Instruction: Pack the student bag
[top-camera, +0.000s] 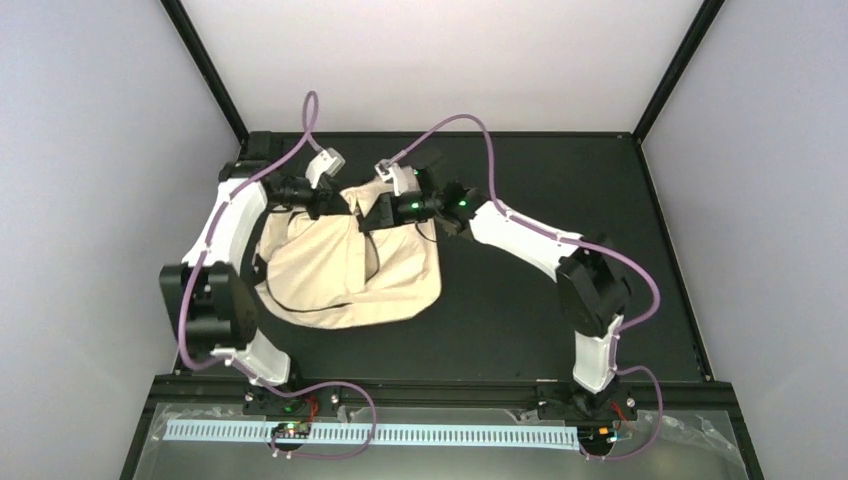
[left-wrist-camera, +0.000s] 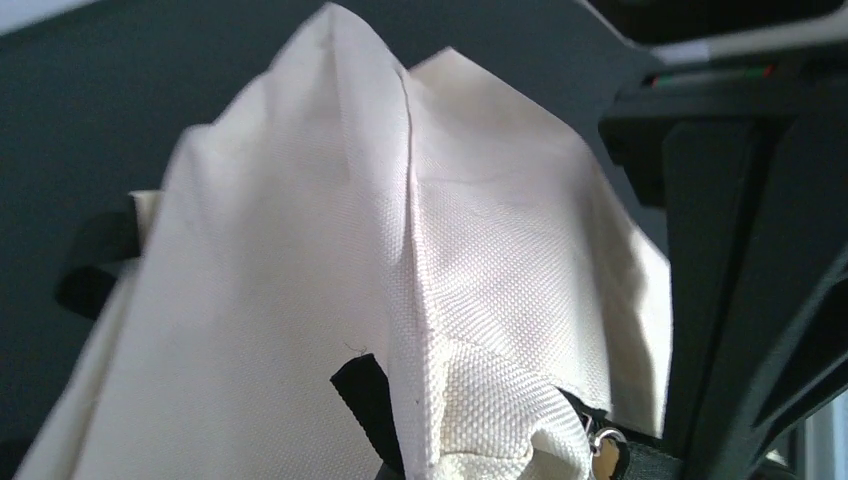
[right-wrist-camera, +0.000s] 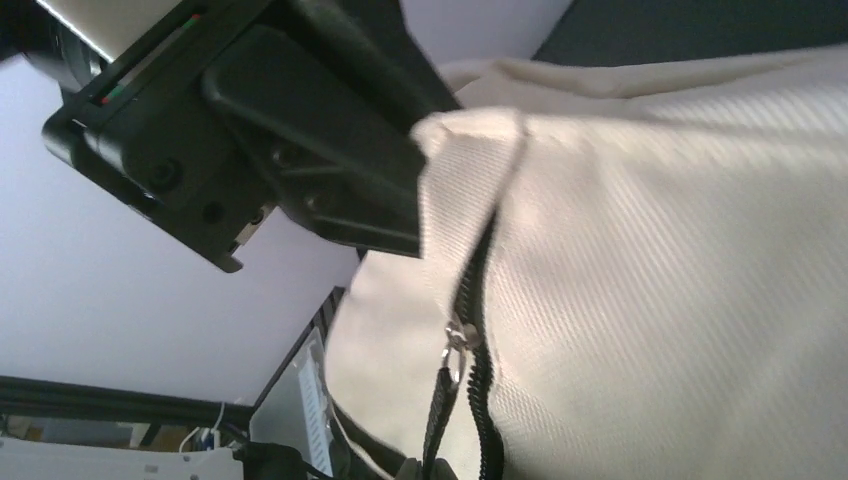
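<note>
One cream student bag (top-camera: 350, 275), top toward far wall, widest side to side, black bench (top-camera: 560, 200), grey walls (top-camera: 100, 150), right fingers (right-wrist-camera: 330, 150) clamping its zipper pull, left fingers (left-wrist-camera: 720, 300) unclear.

Student bag (top-camera: 345, 275) blocks table (top-camera: 540, 340) left-centre; left arm (top-camera: 228, 235), right arm (top-camera: 525, 240) crowd its far edge. Right side, near-right strip open.

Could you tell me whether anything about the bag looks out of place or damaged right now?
Nothing looks damaged or spilled. The student bag lies slumped and creased on the table, its far edge bunched up between the left gripper and right gripper.
</note>
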